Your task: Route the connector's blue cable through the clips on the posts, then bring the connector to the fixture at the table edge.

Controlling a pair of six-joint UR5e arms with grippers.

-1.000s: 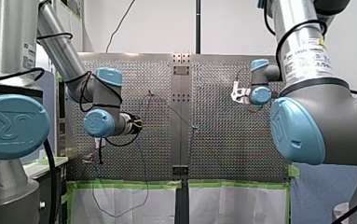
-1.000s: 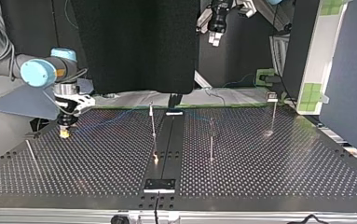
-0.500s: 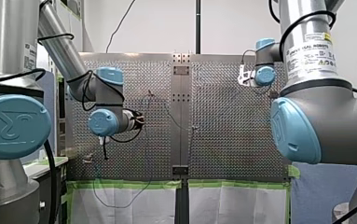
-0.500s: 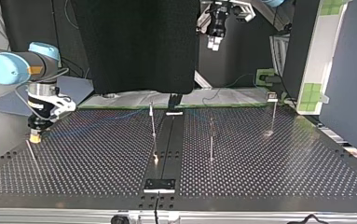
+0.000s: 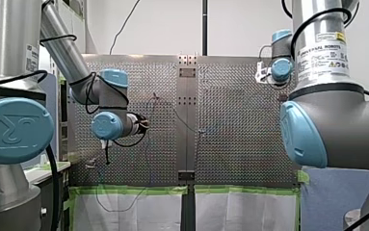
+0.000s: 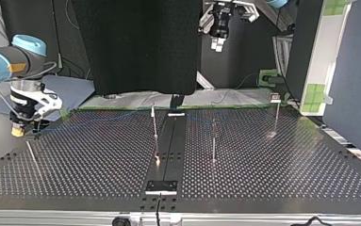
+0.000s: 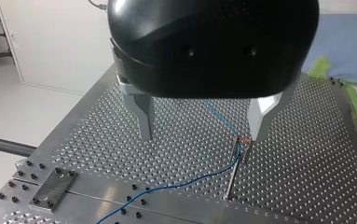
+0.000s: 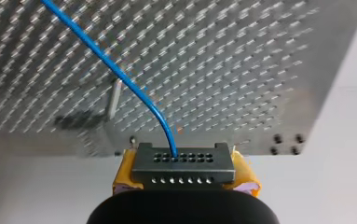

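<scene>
Connector [image 8: 183, 163] sits clamped between your right gripper's [image 8: 185, 176] yellow pads, which are mostly hidden behind it, by the table's [image 8: 241, 60] edge; its blue cable [image 8: 115, 70] runs out of view. Your left gripper [image 7: 203, 135] hangs spread wide above 1 post [image 7: 234, 172].

The surface [image 6: 263, 179] is a perforated metal sheet. In the top view a dark strip [image 6: 172, 136] runs down its middle, with a small bolted plate [image 6: 161, 186] at the strip's near end. A post [image 6: 154, 123] stands just left of the strip, a second post [image 6: 213, 141] right of it, a third post [image 6: 276, 115] toward the far right, and a fourth post [image 6: 31, 157] near the left edge. The blue cable [image 7: 185, 181] lies across the holes and rises to one post's top. Green tape [image 5: 129, 190] lines the edge nearest the front view.
</scene>
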